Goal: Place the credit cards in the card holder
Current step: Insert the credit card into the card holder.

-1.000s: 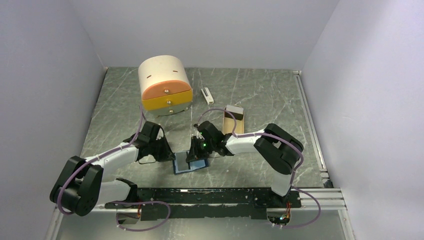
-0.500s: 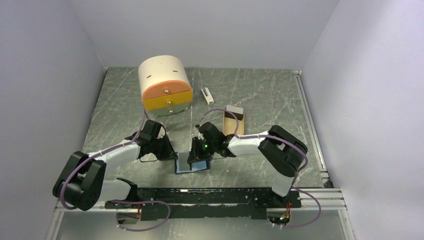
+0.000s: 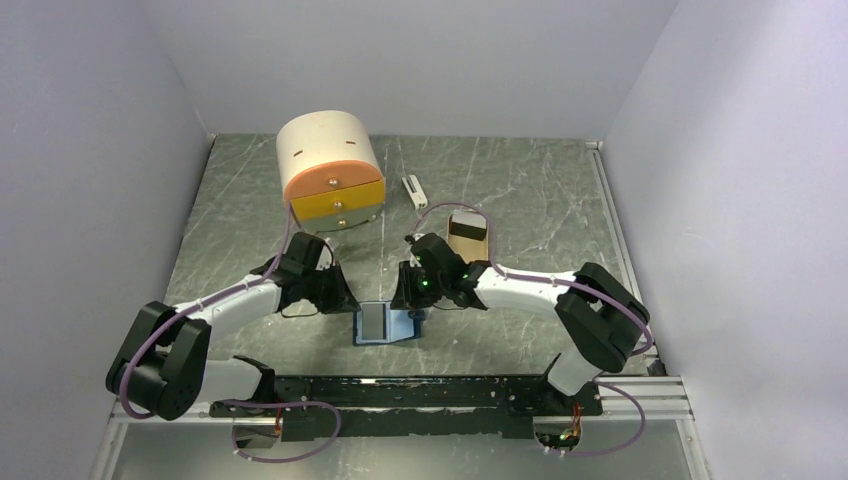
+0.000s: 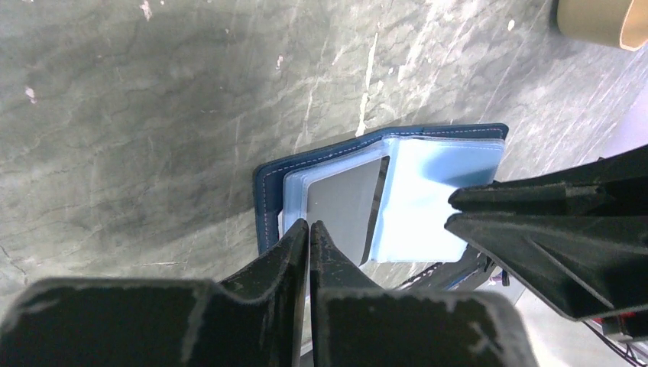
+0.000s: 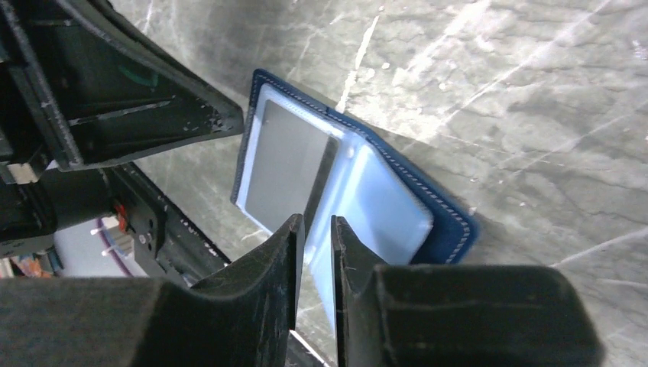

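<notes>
The navy card holder (image 3: 386,324) lies open on the table between my grippers, light blue inside. One grey-white credit card (image 3: 374,321) sits in its left sleeve; it also shows in the left wrist view (image 4: 344,208) and the right wrist view (image 5: 284,164). My left gripper (image 4: 308,225) is shut and empty, its tips over the holder's left edge (image 3: 347,299). My right gripper (image 5: 315,223) is nearly shut with nothing between its fingers. No other cards show.
A tan tin (image 3: 467,234) stands behind the right gripper, partly under a cable. A small white bar (image 3: 413,190) lies farther back. A round cream drawer unit with orange and yellow fronts (image 3: 330,170) stands back left. The black rail (image 3: 420,392) runs along the near edge.
My right gripper has pulled back up and to the right, still above the holder, uncovering the grey card in the left sleeve. My left gripper has edged up a little.
</notes>
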